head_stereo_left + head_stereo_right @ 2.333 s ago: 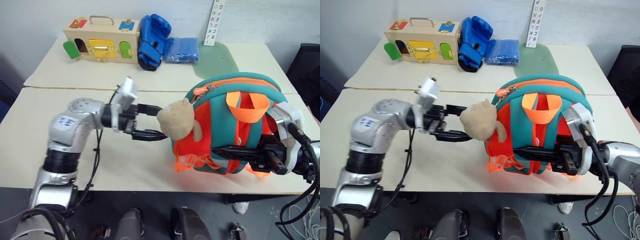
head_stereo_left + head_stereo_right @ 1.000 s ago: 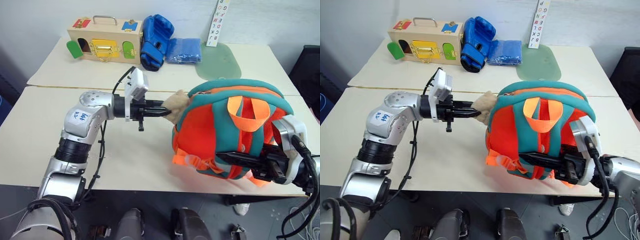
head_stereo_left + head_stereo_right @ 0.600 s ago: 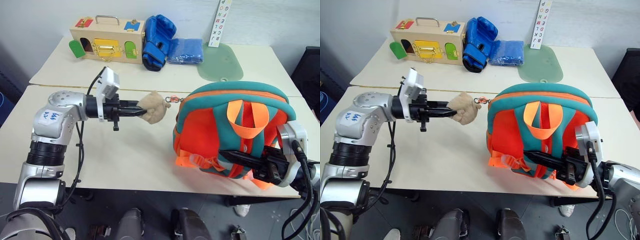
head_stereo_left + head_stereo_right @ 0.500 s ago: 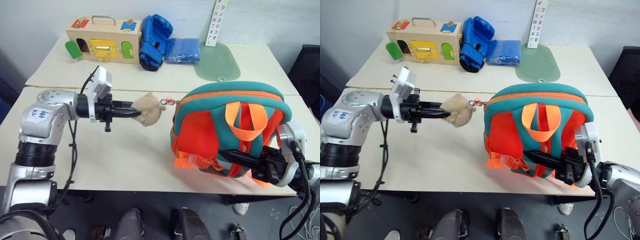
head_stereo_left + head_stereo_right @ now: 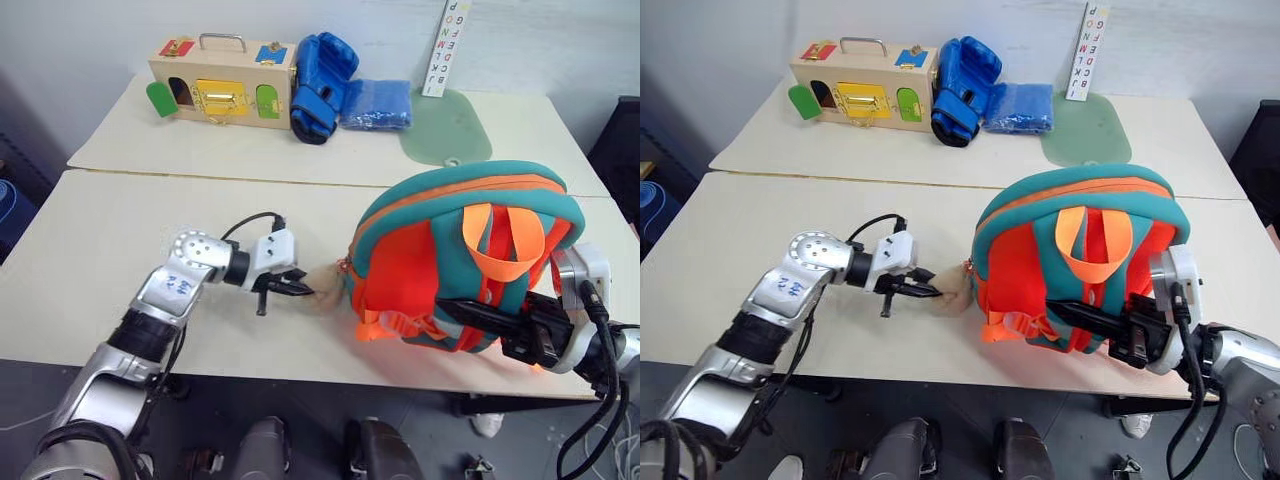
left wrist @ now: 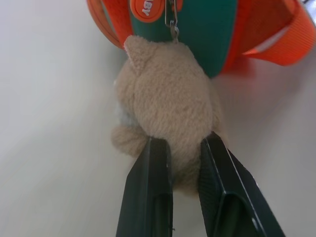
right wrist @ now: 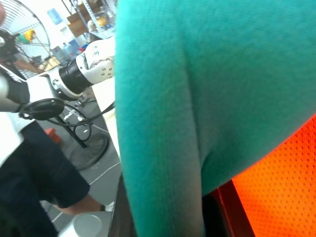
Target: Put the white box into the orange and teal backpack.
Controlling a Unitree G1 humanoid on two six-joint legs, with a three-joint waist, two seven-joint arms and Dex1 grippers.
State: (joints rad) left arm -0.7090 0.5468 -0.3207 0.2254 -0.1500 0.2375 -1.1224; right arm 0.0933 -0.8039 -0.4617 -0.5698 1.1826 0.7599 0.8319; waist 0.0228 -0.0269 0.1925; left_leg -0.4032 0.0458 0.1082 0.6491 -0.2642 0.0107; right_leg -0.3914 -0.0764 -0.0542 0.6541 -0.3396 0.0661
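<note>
The left gripper [image 6: 182, 165] pinches the tan plush animal [image 6: 165, 106] clipped to the small orange and teal backpack [image 5: 460, 255], which stands on the cream table [image 5: 90, 240]; the right gripper [image 5: 470, 312] is clamped on its back panel

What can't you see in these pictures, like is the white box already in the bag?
- Inside of the backpack: hidden by its own fabric in the eye views, so no telling what it holds.
- Right gripper: fingertips buried against the backpack's straps.
- Letter strip: top cut off by the picture's edge, letters too small.
</note>
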